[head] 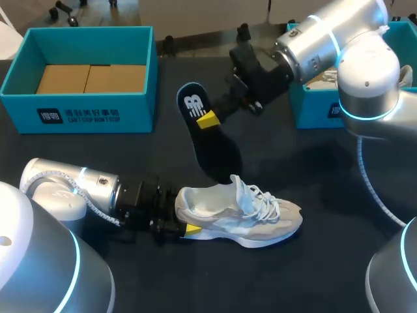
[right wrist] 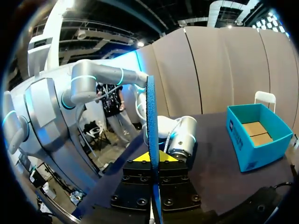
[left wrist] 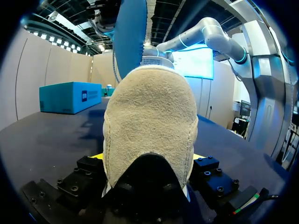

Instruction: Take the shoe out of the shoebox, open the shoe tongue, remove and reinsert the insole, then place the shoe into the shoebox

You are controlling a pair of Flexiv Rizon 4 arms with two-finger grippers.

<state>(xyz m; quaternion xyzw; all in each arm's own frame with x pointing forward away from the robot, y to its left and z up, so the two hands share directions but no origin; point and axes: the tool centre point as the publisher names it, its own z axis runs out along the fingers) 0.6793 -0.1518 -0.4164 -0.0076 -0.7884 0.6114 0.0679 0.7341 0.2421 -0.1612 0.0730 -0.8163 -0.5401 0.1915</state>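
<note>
Dark table [head: 98,153]: L gripper [head: 187,228] clamped on shoe [head: 251,218] heel; R gripper [head: 208,120] pinching insole [head: 215,156] aloft; shoebox [head: 85,112] far left.

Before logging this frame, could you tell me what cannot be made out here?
Left wrist view: the shoe hides its own toe and laces.
Right wrist view: the insole is edge-on; its faces are unseen.
Head view: the right arm covers most of the right-hand box.

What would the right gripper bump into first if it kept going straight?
Probably the left arm: it sits straight ahead of the right gripper, past the insole it holds. The table might come first; depth is unclear.
</note>
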